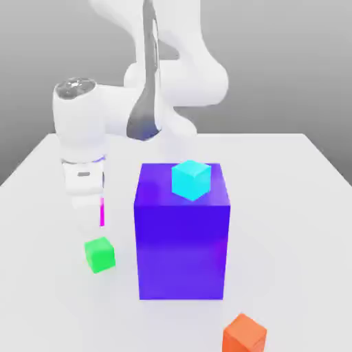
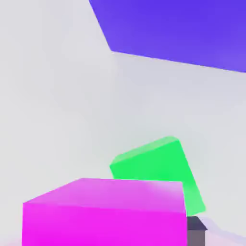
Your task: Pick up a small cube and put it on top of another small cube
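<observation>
white table (image 1: 289, 206) | claw (image 1: 96, 216) grips magenta cube (image 2: 105, 211) above green cube (image 1: 100, 254) | exterior: cyan cube (image 1: 190, 179) atop blue block (image 1: 182, 240)

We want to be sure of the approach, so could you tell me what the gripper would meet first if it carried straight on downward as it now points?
Probably the green cube: the gripper, shut on the magenta cube, hangs just above it. Depth is hard to judge, so it may be slightly off-centre and reach the table.

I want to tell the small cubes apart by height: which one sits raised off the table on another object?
The small cyan cube; it rests atop the big blue-violet block, while green and orange sit on the table.
</observation>
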